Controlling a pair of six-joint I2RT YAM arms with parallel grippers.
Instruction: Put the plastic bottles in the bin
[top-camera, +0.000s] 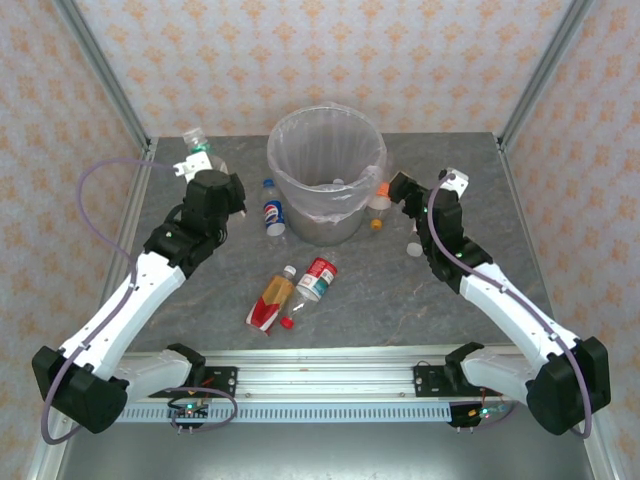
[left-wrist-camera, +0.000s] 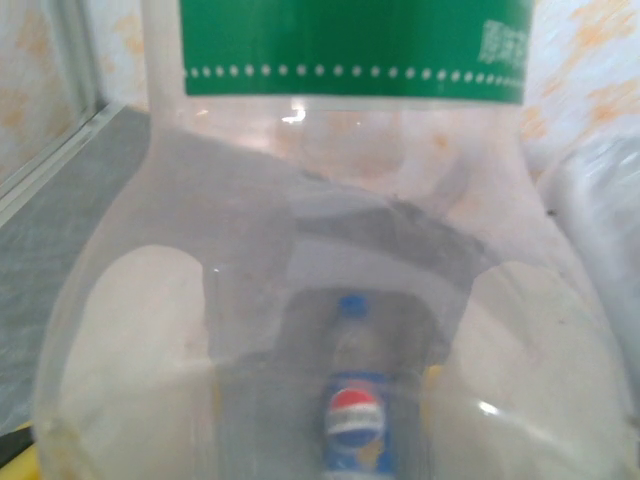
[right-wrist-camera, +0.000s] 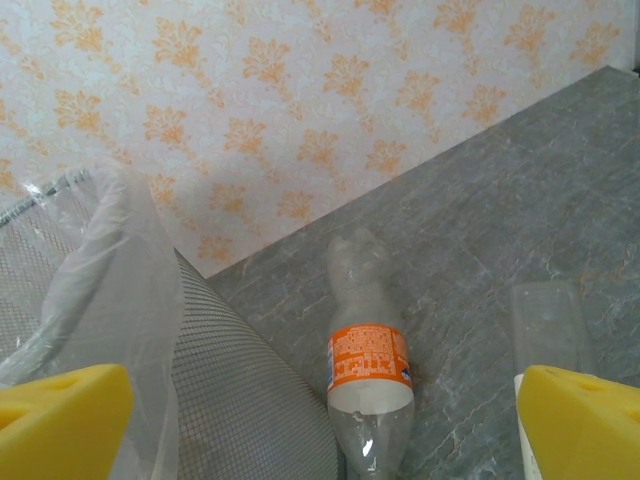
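Green-label bottle sits in the left jaws, which look closed on its body. It blocks the left wrist camera, so the pads are hidden but it's off the surface. The bin is to that arm's right, near. The right jaws are wide open and hold nothing. The orange-label bottle lies dead ahead between them, long axis pointing away, cap nearest, just beside the bin wall; the right arm is the nearer one. The Pepsi bottle lies left of the bin. The red-label bottle and the yellow bottle lie mid-surface. A clear item by the right finger is cut off. The bin's contents are hard to read.
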